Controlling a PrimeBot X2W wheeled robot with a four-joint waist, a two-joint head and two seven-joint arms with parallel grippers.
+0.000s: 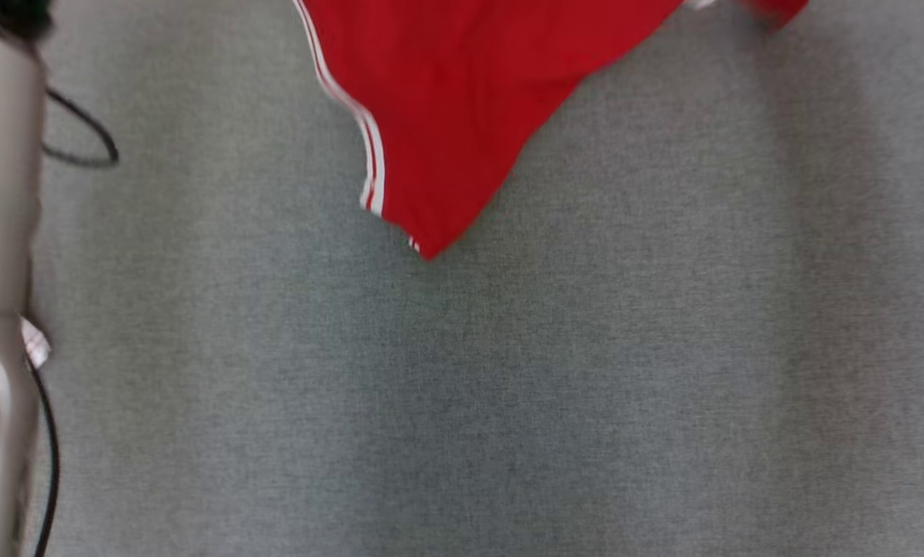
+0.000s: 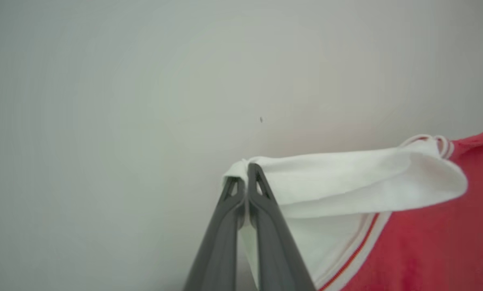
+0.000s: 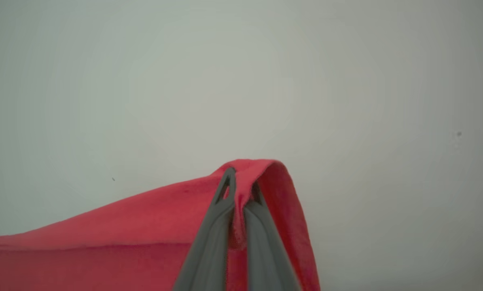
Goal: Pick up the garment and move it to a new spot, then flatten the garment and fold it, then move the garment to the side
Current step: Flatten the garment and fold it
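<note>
Hanging above the grey worktop [image 1: 586, 387], the red garment [image 1: 446, 100] was held up. Left pincer [image 2: 246, 173] pinched tight on its white part, right pincer [image 3: 242, 178] pinched tight on a red edge.

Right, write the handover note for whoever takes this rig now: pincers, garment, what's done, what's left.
Grips: left pincer shut on a white part of the garment; right pincer shut on a red edge of it.
Position: garment held up between both, its striped corner hanging over the grey surface.
Done: pick-up.
Left: set it down at the new spot, flatten, fold, move aside.
</note>
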